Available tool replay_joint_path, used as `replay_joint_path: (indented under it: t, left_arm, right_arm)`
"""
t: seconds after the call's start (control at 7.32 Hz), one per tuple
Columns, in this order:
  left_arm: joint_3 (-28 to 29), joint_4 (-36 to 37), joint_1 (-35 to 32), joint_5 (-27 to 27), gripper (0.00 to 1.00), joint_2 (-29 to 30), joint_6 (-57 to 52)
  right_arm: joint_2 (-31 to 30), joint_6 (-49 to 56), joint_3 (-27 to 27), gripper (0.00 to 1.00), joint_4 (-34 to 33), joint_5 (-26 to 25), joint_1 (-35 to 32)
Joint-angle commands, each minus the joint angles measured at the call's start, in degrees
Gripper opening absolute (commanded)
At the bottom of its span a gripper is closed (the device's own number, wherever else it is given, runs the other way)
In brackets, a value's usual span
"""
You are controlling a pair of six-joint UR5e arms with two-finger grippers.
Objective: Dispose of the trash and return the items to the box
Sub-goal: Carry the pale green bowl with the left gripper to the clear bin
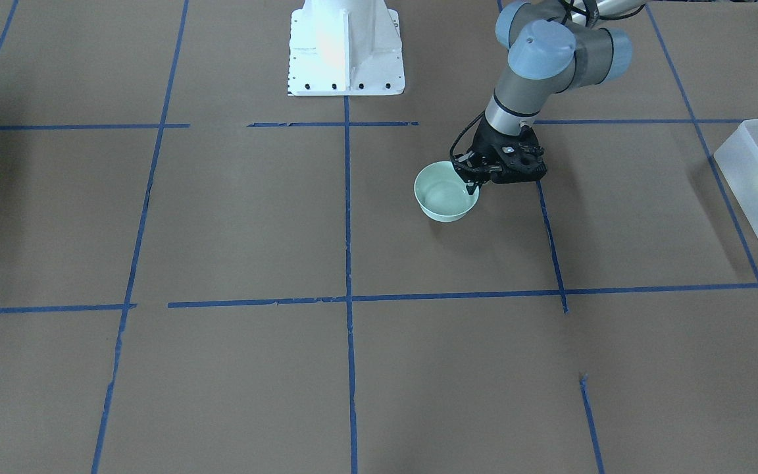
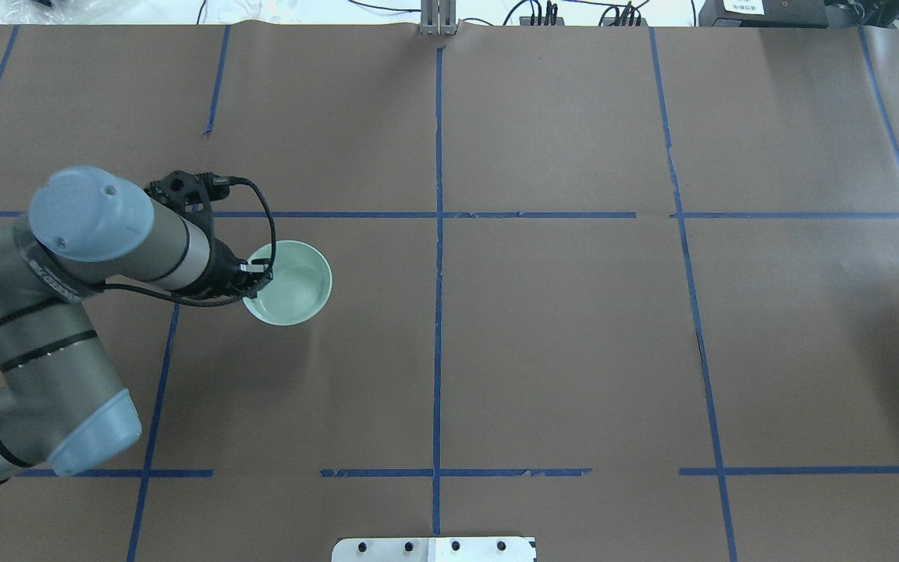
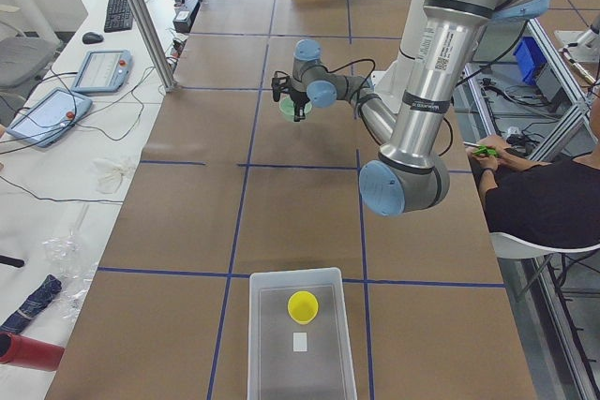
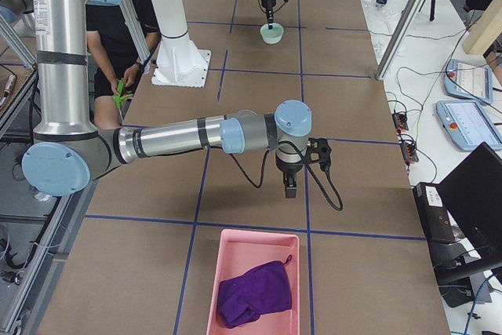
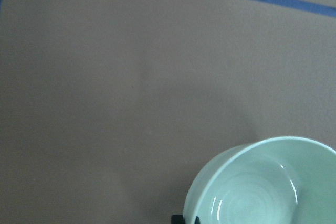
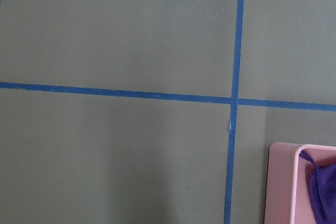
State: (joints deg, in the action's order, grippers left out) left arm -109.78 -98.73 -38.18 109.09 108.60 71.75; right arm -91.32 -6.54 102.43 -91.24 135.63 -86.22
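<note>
The pale mint-green bowl (image 1: 441, 197) sits left of the table's middle in the overhead view (image 2: 293, 293). My left gripper (image 1: 472, 189) points down with its fingers pinching the bowl's near rim (image 2: 259, 275). The left wrist view shows the bowl (image 5: 262, 187) at the lower right, with a black fingertip at its rim. The yellow cup (image 3: 302, 305) lies in the translucent box (image 3: 300, 362) at the table's left end (image 1: 757, 191). My right gripper (image 4: 289, 187) hangs near the table by the pink tray; I cannot tell whether it is open or shut.
A pink tray (image 4: 251, 272) holding a purple cloth (image 4: 252, 296) stands at the table's right end and shows in the right wrist view (image 6: 283, 182). Blue tape lines cross the brown table. A seated person is beside the robot's base.
</note>
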Motion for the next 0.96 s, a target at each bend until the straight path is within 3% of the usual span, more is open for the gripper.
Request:
replay_joint_path:
  t: [0.0, 0.27, 0.82]
  left_arm:
    - [-1.8, 5.2, -8.2, 0.8, 0.0, -1.6, -12.3]
    - [-3.4, 5.2, -15.6, 0.8, 0.0, -7.6, -22.2]
    - [-0.8, 4.5, -34.4, 0.7, 0.0, -18.3, -57.3]
  right_arm:
    - [0.0, 0.0, -0.5, 1.0, 0.0, 0.1, 0.0]
    - [0.0, 0.0, -0.5, 1.0, 0.0, 0.1, 0.0]
    - [-0.2, 0.0, -0.7, 1.0, 1.6, 0.1, 0.0]
